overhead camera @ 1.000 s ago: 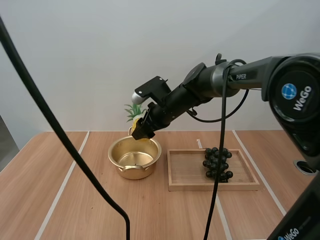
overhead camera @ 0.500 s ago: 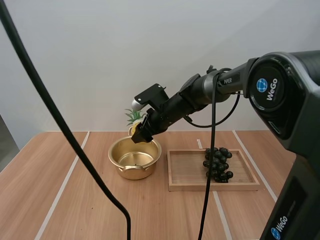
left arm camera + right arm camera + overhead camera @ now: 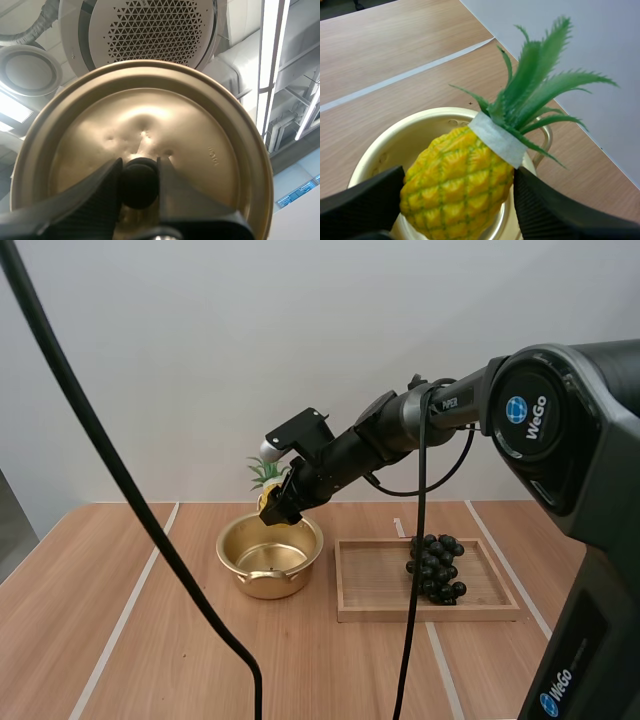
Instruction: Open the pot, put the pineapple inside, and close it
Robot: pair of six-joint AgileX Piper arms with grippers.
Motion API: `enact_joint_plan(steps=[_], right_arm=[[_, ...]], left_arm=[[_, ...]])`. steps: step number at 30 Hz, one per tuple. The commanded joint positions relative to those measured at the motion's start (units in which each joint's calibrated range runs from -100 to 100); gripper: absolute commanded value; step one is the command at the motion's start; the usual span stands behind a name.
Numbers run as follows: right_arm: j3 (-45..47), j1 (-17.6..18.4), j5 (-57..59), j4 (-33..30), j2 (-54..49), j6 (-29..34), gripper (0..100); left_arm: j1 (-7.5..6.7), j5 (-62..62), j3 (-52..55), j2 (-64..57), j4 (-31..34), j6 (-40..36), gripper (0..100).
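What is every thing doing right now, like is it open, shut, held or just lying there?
left gripper: shut on the lid.
right gripper: shut on the pineapple.
lid: off the pot, held up.
pineapple: held over the open pot, not in yet.
pot: open, upright, empty.
grapes: lying in the wooden tray.
wooden tray: flat beside the pot.

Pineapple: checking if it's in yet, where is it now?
In the high view the yellow toy pineapple is pinched in the right gripper above the far rim of the open gold metal pot, left of the wooden tray.
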Motion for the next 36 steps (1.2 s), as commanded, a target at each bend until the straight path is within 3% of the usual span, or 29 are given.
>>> enact_joint_plan(steps=[1,36], right_arm=[[-0.42,0.15,-0.3,0.68,-0.31,-0.49,0],[-0.42,0.15,-0.38,0.3,3.68,-0.52,0]], left_arm=[[-0.01,0.4,-0.41,0.11,0.02,-0.21,0],[-0.01,2.73,-0.41,0.11,0.02,-0.21,0]])
